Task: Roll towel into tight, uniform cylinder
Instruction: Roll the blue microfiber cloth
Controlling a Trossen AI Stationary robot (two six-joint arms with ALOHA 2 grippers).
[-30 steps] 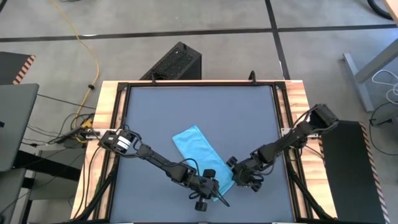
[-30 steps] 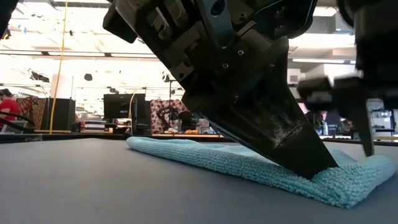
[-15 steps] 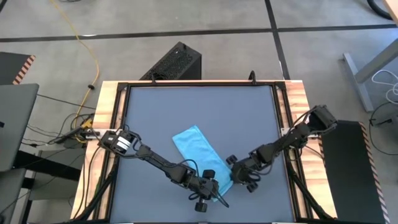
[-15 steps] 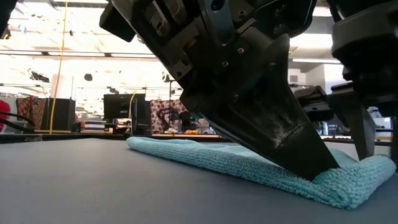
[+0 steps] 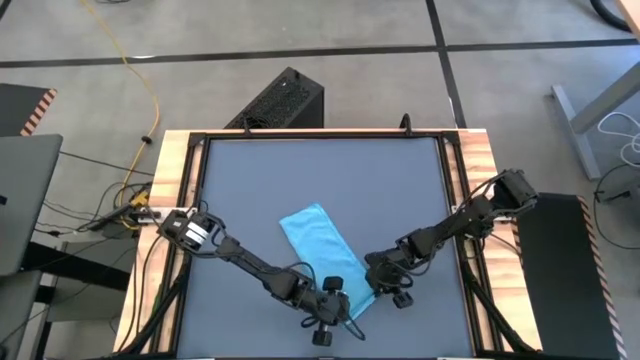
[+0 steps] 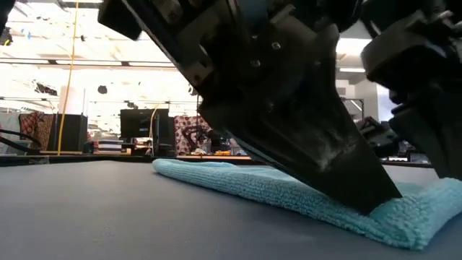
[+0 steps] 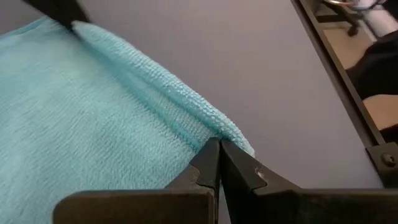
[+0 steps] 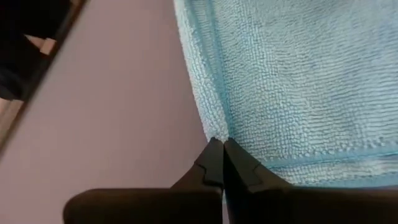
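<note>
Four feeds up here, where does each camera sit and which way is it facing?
High: overhead, straight down on the table; both arms.
Low: tabletop height, looking across the towel; arms close in front.
Left wrist: behind the left gripper, shut at the towel's edge.
Right wrist: behind the right gripper, likewise.
All share the towel.

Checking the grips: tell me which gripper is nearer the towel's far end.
Right, narrowly. The right gripper pinches the towel at its near end, by the right corner; the left gripper pinches its near corner.
</note>
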